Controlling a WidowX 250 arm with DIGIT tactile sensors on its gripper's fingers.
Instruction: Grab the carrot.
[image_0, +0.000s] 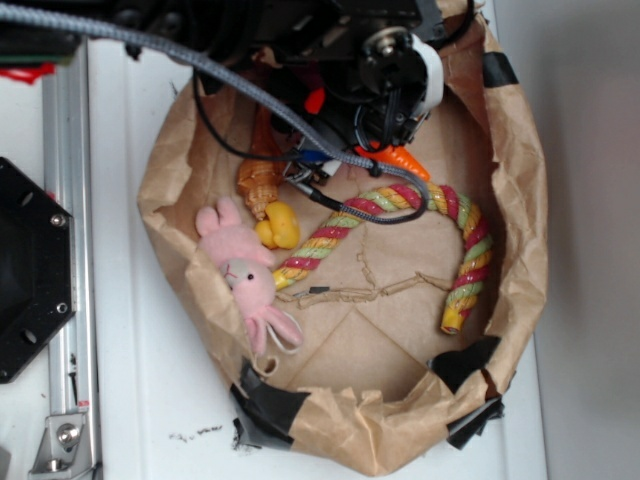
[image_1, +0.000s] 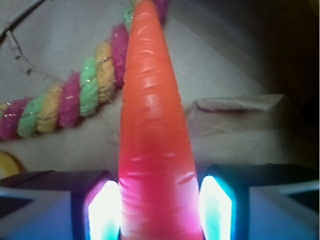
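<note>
The carrot (image_1: 152, 125) is ridged glossy orange. In the wrist view it runs up the middle, with its pointed tip away from me. Its thick end sits between my two glowing pads (image_1: 102, 210), which press on both sides. My gripper (image_1: 160, 202) is shut on the carrot. In the exterior view the gripper (image_0: 392, 140) hangs over the back of the paper-lined bin. There only the orange tip of the carrot (image_0: 408, 159) sticks out below it. The carrot's leafy top is hidden.
A red-yellow-green striped rope (image_0: 400, 200) curves across the bin floor just beside the carrot. A ridged seashell (image_0: 260, 185), a yellow toy (image_0: 280, 225) and a pink bunny (image_0: 245, 270) lie at the left. Crumpled brown paper walls (image_0: 520, 220) ring everything. A grey cable (image_0: 300, 115) crosses above.
</note>
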